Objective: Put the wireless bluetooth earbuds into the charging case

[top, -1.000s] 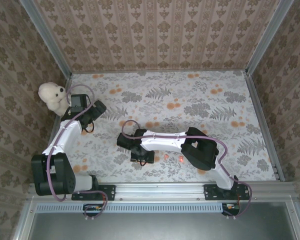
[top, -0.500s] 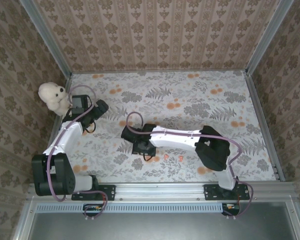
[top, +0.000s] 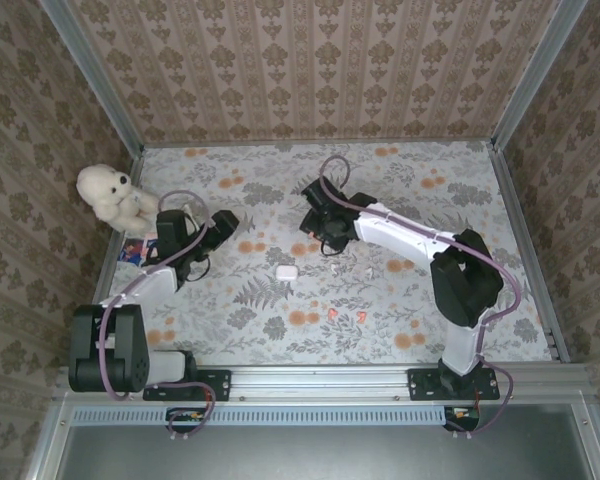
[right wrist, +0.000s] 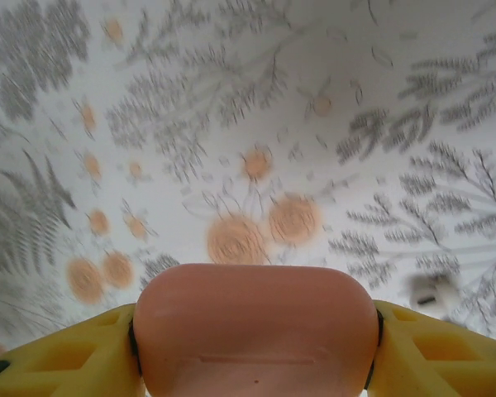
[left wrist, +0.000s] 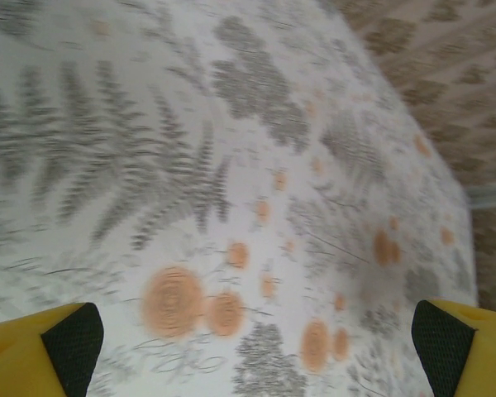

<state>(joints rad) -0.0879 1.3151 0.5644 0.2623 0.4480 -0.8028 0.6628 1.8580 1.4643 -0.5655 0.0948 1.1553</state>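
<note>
My right gripper (top: 318,228) is at the table's middle back, shut on a salmon-pink charging case (right wrist: 256,327) that sits between its yellow fingers (right wrist: 66,356). A white charging case (top: 286,271) lies closed on the cloth, nearer and to the left of that gripper. Two orange-red earbuds (top: 332,313) (top: 363,317) lie side by side toward the front of the table. One white earbud (right wrist: 430,291) rests on the cloth at the right in the right wrist view. My left gripper (top: 223,222) (left wrist: 256,347) hangs open over bare floral cloth, left of the white case.
A cream teddy bear (top: 108,192) sits at the left wall, with a small blue and red card (top: 132,250) in front of it. The table (top: 420,300) has a fern-and-flower cloth and patterned walls on three sides.
My right arm has swung from the near centre-left to the middle back, uncovering the white case. The left gripper has moved right, away from the teddy bear.
</note>
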